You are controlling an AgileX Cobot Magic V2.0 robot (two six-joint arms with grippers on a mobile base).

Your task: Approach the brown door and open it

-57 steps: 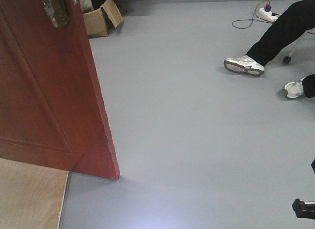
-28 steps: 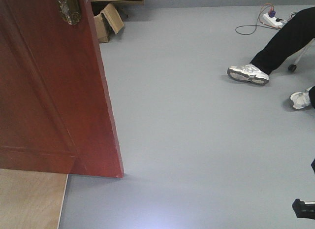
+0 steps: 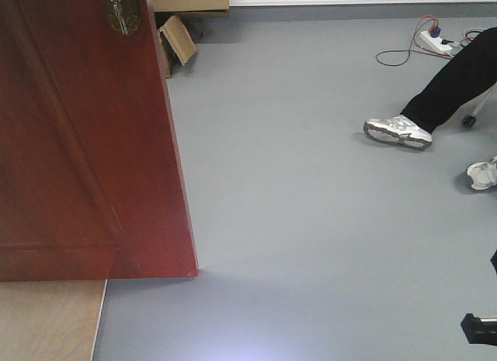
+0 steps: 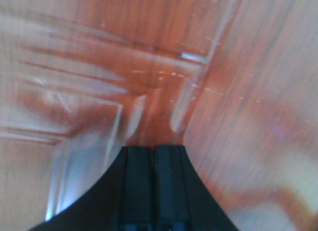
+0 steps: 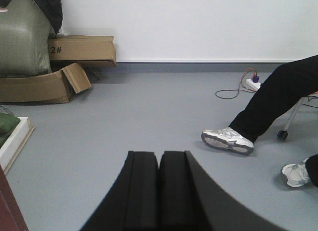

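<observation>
compared with a second ago, the brown door (image 3: 85, 144) fills more of the left side of the front view: its free edge now reaches farther right along the floor, its bottom edge reads nearly level across the frame instead of slanting, and less of the plywood board (image 3: 46, 318) shows beneath it. the brass lock plate (image 3: 123, 10) has slid right and up toward the top edge. the person's white sneaker (image 3: 397, 132) and the power strip (image 3: 433, 39) sit lower in the frame than before.

counted: one door, one lock plate, two sneakers in the front view, one power strip with a looped cord, and several cardboard boxes (image 5: 82, 49) against the white wall, exact number unclear.

the door stands upright on the left of the front view, its long axis vertical, its face turned toward the camera and its free edge leaning up and left from the bottom corner on the grey floor (image 3: 311, 221). recessed panel lines run diagonally across it.

the left gripper (image 4: 153, 154) has its two black fingers pressed together, closed on nothing, the tips right up against the glossy wood; the view is too blurred to confirm contact. the right gripper (image 5: 159, 159) is likewise closed and empty, pointing out over open floor toward the seated person's legs (image 5: 278, 99).
</observation>
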